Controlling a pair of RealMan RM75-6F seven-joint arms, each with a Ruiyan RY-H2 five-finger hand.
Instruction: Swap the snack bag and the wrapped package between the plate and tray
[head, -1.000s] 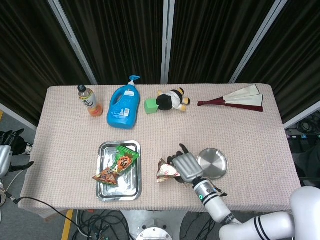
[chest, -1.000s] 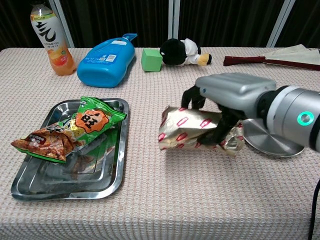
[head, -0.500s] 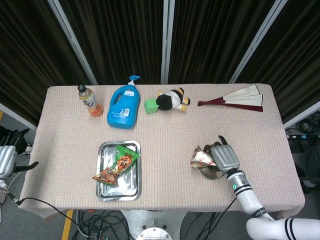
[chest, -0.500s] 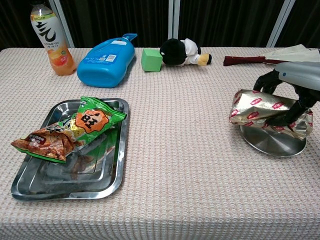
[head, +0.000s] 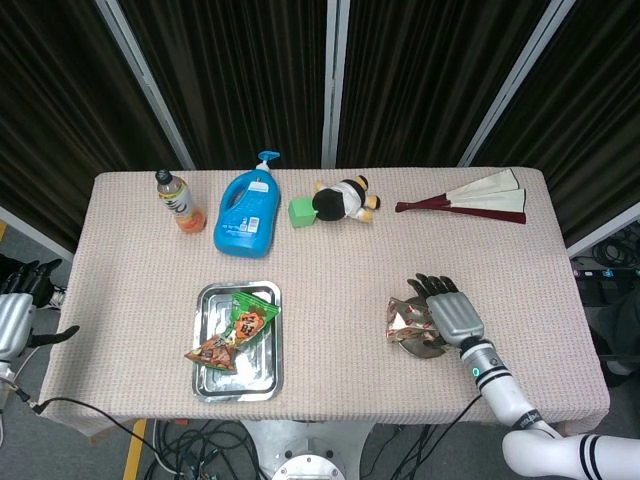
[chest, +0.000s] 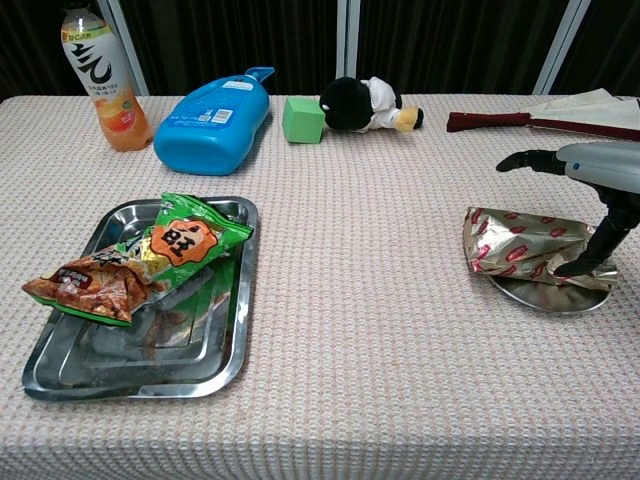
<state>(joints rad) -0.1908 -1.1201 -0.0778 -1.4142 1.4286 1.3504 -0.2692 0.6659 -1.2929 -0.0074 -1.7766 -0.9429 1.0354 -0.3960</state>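
One wrapped package (chest: 522, 249) on one plate (chest: 545, 296); right robot hand (head: 452, 312) spread above.

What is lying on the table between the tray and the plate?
Nothing: in both views only bare tablecloth lies between the tray and the plate.

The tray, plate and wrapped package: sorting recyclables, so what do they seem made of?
Tray and plate: apparently polished metal, mirror-like reflections. Wrapped package: seemingly metallised foil or film, crinkled and shiny gold with red marks.
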